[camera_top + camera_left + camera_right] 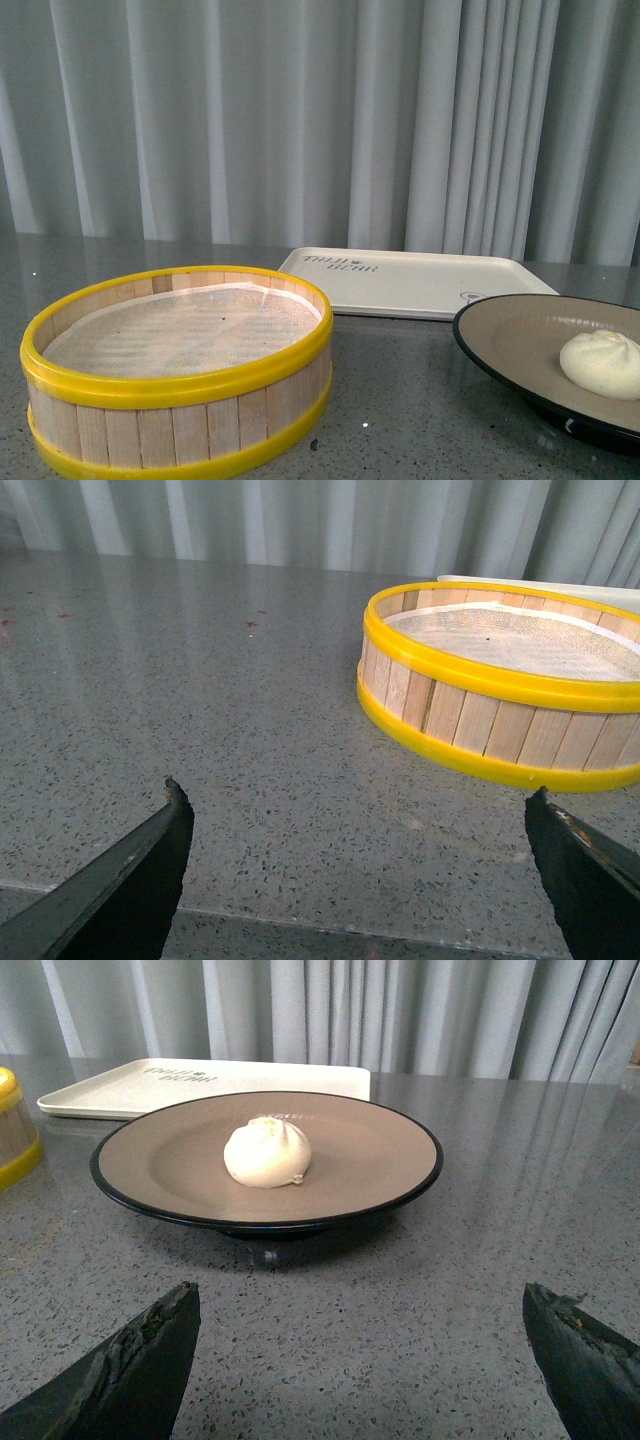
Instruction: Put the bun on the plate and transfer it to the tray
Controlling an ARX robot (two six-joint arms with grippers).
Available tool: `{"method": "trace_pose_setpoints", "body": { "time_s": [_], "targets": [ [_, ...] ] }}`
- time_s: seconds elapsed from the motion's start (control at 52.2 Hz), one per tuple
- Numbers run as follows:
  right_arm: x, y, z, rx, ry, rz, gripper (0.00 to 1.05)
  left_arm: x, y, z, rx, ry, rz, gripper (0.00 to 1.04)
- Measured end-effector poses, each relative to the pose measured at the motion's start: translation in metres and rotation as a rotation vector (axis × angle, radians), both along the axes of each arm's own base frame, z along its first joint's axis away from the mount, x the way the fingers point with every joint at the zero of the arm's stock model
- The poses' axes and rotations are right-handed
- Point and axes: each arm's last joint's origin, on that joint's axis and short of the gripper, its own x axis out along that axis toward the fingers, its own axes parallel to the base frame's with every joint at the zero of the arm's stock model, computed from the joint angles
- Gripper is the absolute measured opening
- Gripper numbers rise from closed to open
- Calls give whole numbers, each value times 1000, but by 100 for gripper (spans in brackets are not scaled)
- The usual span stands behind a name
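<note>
Beige inside, black at the rim, carrying a loose bun [267, 1152]: lifting this plate [370, 1150] over to the tray [420, 280] probably coming next.

Seeing both claws spread wide and gripping nothing, with the left claw [355, 790] hanging over bare desk [200, 680] near the steamer basket [180, 400] and the right claw [360, 1295] facing the plate's near rim. Finding the bun sitting around the middle of the plate, and the plate standing on the desk close by the tray, not yet on it. Judging the hazards from here:
- Pinching only the thin sloping rim and letting it slip or tip.
- Tilting during the lift and sending the round bun rolling off.
- Catching the plate's base on the tray's raised edge while setting down.
- Reaching too deep and squashing the bun.
</note>
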Motion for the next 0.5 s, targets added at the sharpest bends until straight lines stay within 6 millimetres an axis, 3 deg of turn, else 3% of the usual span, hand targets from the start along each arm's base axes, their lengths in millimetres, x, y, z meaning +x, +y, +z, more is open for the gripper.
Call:
{"method": "trace_pose_setpoints", "body": {
  "time_s": [0.268, 0.326, 0.402, 0.498],
  "targets": [
    [0, 0, 0, 3, 2, -5, 96, 0, 0, 0, 0, 0, 0, 98],
    [3, -1, 2, 65, 93, -123, 96, 0, 0, 0, 0, 0, 0, 98],
    [16, -3, 27, 5, 162, -107, 96, 0, 0, 0, 0, 0, -1, 98],
    [28, -5, 57, -267, 193, 59, 96, 0, 0, 0, 0, 0, 0, 98]
  ]
}}
